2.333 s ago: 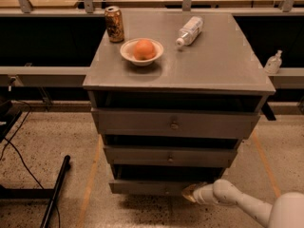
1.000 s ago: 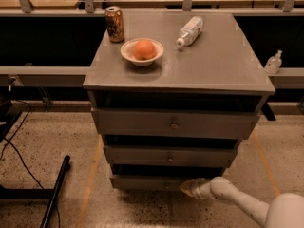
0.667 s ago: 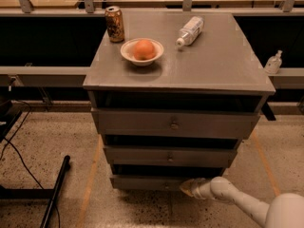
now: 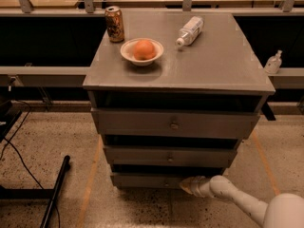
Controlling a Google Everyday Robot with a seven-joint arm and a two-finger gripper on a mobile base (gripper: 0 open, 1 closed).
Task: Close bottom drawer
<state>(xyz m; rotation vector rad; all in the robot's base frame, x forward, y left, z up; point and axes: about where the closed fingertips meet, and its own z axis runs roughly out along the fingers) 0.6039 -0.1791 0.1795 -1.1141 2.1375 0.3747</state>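
Note:
The bottom drawer (image 4: pixel 142 180) is the lowest of three grey cabinet drawers, with a low flat front near the floor. Its front stands only slightly out from the cabinet. My gripper (image 4: pixel 186 185) is at the end of a white arm coming in from the lower right. Its tip rests against the right part of the bottom drawer's front. The drawer's knob is just left of the gripper tip.
The middle drawer (image 4: pixel 168 156) and top drawer (image 4: pixel 175 124) sit above. On the cabinet top (image 4: pixel 218 65) are a can (image 4: pixel 114 23), a bowl with an orange (image 4: pixel 142 51) and a lying bottle (image 4: pixel 190 30). A black pole (image 4: pixel 54 192) and cables lie on the floor at left.
The bottom drawer has slid inward towards the cabinet, and my gripper has followed it in and slightly left. In the last second little has moved.

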